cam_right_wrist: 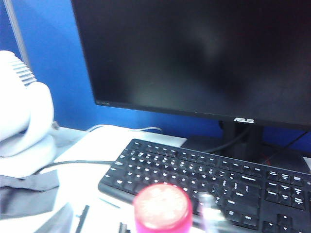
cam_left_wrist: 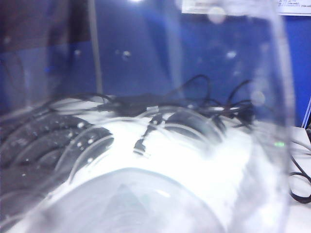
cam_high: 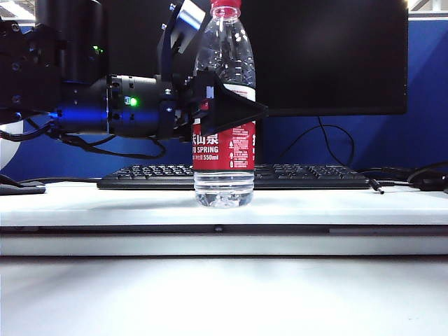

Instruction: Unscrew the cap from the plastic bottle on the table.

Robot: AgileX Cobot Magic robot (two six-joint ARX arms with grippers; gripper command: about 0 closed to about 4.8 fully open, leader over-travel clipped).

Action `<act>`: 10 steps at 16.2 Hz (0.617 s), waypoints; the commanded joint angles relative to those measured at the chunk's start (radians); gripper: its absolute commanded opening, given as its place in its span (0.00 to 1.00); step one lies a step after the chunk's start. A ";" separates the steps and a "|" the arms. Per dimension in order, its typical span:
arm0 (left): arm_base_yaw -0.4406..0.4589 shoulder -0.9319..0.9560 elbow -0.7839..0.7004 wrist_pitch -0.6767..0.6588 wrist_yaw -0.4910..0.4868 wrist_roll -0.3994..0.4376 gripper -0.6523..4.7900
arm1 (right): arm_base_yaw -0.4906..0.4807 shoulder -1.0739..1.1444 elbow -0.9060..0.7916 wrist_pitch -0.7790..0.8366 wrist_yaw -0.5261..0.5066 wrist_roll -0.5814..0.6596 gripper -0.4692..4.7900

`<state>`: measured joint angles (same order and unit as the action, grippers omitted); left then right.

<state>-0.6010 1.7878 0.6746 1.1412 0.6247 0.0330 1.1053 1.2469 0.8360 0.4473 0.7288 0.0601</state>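
Note:
The plastic bottle (cam_high: 224,150) stands upright on the table (cam_high: 105,203), its red cap (cam_high: 225,6) at the top edge of the exterior view. My left gripper (cam_high: 231,108) reaches in from the left and is shut on the bottle's body at the top of the red label. In the left wrist view the clear bottle wall (cam_left_wrist: 146,194) fills the picture and hides the fingers. In the right wrist view the cap (cam_right_wrist: 163,208) appears from above, blurred. My right gripper (cam_right_wrist: 141,224) is open above it, with one pale fingertip (cam_right_wrist: 209,213) seen beside the cap, not touching.
A black keyboard (cam_high: 301,176) lies behind the bottle, with a dark monitor (cam_high: 329,56) behind that. Cables (cam_high: 413,178) lie at the back right. A white rounded device (cam_right_wrist: 19,116) and a dark grey strip (cam_right_wrist: 24,194) sit near the keyboard's end.

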 commanded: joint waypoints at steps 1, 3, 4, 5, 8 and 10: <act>-0.006 0.003 -0.003 -0.025 0.008 -0.007 0.61 | -0.019 0.013 0.003 0.026 -0.017 0.018 0.71; -0.007 0.003 -0.003 -0.024 0.008 -0.007 0.61 | -0.035 0.019 0.003 0.024 -0.030 0.019 0.68; -0.007 0.003 -0.003 -0.024 0.007 -0.006 0.61 | -0.041 0.024 0.003 0.021 -0.036 0.019 0.65; -0.007 0.003 -0.003 -0.024 0.007 -0.006 0.61 | -0.045 0.026 0.003 0.021 -0.037 0.021 0.65; -0.007 0.003 -0.003 -0.024 0.007 -0.006 0.61 | -0.052 0.037 0.003 0.021 -0.055 0.026 0.58; -0.007 0.003 -0.003 -0.024 0.008 -0.007 0.61 | -0.052 0.044 0.003 0.021 -0.055 0.028 0.56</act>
<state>-0.6044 1.7878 0.6746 1.1416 0.6247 0.0330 1.0531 1.2915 0.8360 0.4557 0.6773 0.0849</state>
